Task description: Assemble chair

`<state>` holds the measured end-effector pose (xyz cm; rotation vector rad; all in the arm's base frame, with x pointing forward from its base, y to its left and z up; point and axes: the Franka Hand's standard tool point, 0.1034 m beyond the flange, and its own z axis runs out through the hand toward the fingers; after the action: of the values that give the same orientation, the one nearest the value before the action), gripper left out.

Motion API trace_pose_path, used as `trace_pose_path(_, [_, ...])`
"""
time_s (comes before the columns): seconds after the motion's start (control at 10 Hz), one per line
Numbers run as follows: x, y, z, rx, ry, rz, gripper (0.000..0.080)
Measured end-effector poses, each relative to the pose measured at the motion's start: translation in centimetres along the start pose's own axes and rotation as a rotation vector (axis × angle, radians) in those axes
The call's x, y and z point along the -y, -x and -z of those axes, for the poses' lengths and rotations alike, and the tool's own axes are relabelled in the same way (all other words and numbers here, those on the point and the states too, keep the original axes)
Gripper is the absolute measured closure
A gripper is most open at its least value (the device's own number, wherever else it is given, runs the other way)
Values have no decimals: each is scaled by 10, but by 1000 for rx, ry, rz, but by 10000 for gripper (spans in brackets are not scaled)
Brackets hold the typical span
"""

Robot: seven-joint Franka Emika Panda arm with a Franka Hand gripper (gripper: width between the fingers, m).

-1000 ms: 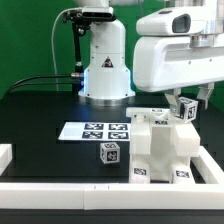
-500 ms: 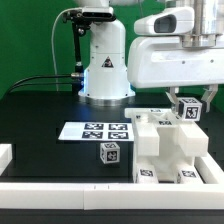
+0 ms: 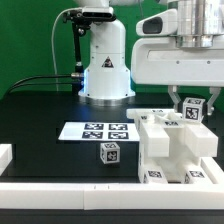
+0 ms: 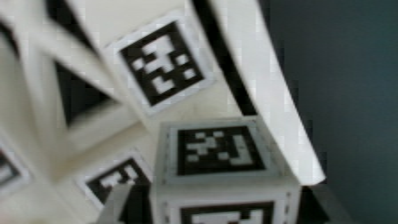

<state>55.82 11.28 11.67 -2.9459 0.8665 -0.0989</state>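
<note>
The chair (image 3: pixel 172 150) is a chunky white blocky structure with square tags, standing at the exterior view's right near the front rail. My gripper (image 3: pixel 191 104) hangs over its far right corner and is shut on a small tagged white cube. In the wrist view the cube (image 4: pixel 222 150) fills the space between my fingers (image 4: pixel 123 203), with my gripper (image 4: pixel 217 206) closed on its sides. A tagged chair slab (image 4: pixel 169 65) lies just beyond the cube. The fingertips are mostly hidden by the cube.
The marker board (image 3: pixel 95 130) lies flat on the black table left of the chair. A lone small tagged cube (image 3: pixel 108 152) stands in front of it. A white rail (image 3: pixel 70 194) runs along the front edge. The robot base (image 3: pixel 105 60) stands behind.
The gripper has moved toward the exterior view's right, and the chair has shifted right with it. The lone cube and the marker board have not moved.
</note>
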Motion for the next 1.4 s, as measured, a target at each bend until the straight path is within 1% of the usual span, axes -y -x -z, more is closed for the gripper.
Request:
trace_pose_path(0.1, [1, 1, 0, 9, -10, -116, 517])
trace_pose_path(0.2, [1, 1, -1, 14, -15, -180, 515])
trace_pose_path(0.4, [1, 2, -1, 14, -15, -156, 515])
trace_pose_path(0.5, [3, 3, -1, 12, -13, -104, 455])
trace_pose_path(0.6, [9, 9, -1, 10, -9, 13, 268])
trace_pose_path(0.7, [10, 11, 2, 23, -8, 212, 186])
trace_pose_path(0.8, [9, 13, 3, 41, -4, 388, 186])
trace_pose_path(0.9, [8, 17, 2, 63, 0, 533, 157])
trace_pose_path(1.0, [8, 20, 4, 38, -9, 596, 152])
trace_pose_path(1.1, [6, 21, 4, 41, -9, 664, 152])
trace_pose_path(1.2, [5, 20, 3, 41, -9, 703, 151])
trace_pose_path(1.3, [3, 18, 4, 45, -5, 854, 151])
trace_pose_path(1.4, [3, 12, 7, 50, -6, 989, 151])
